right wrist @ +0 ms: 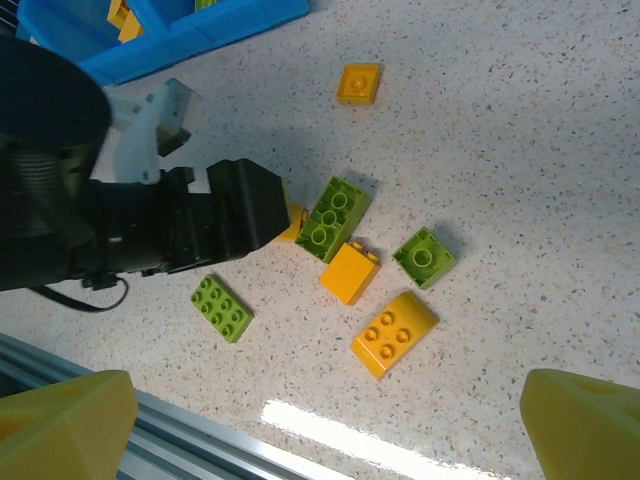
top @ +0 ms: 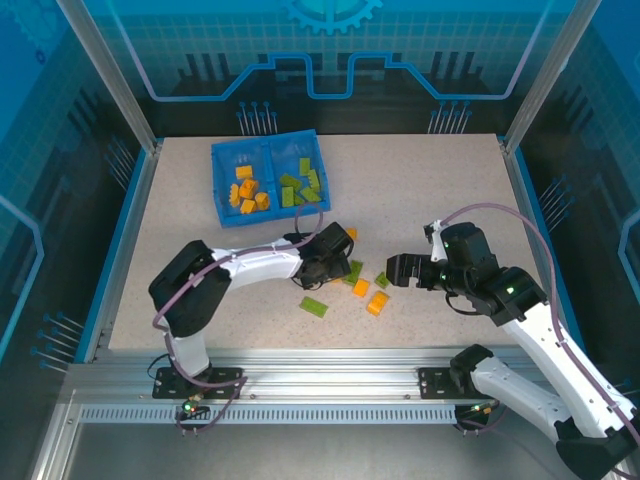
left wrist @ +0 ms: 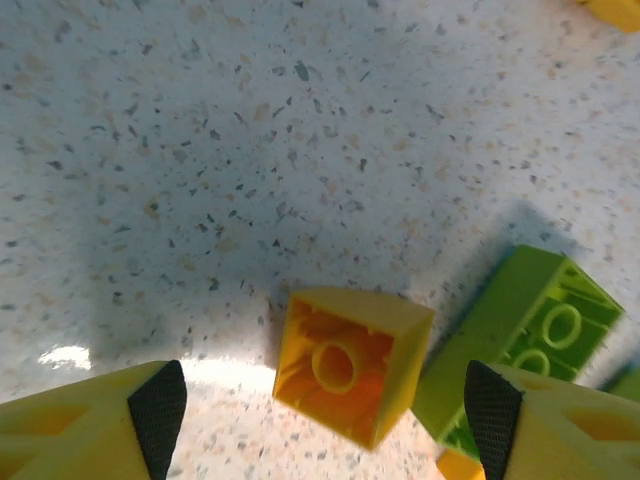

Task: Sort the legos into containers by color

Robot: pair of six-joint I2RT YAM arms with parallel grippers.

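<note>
From my station I see a pale speckled table (top: pixel 200 200) with a blue strip along its left edge (top: pixel 118 250). An aluminium slotted rail (top: pixel 330 385) runs across the near side. Two aluminium posts, left (top: pixel 110 75) and right (top: pixel 555 70), lean up at the far corners. Behind them stands a clear blue back panel (top: pixel 330 60) with a gear graphic (top: pixel 330 12) at the top. Close up, the table (left wrist: pixel 250 150) is grey-flecked and catches glare.

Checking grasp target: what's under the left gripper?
Left gripper straddles an orange lego, hollow side up, with a green lego beside it. The orange lego's studded face is hidden.
</note>
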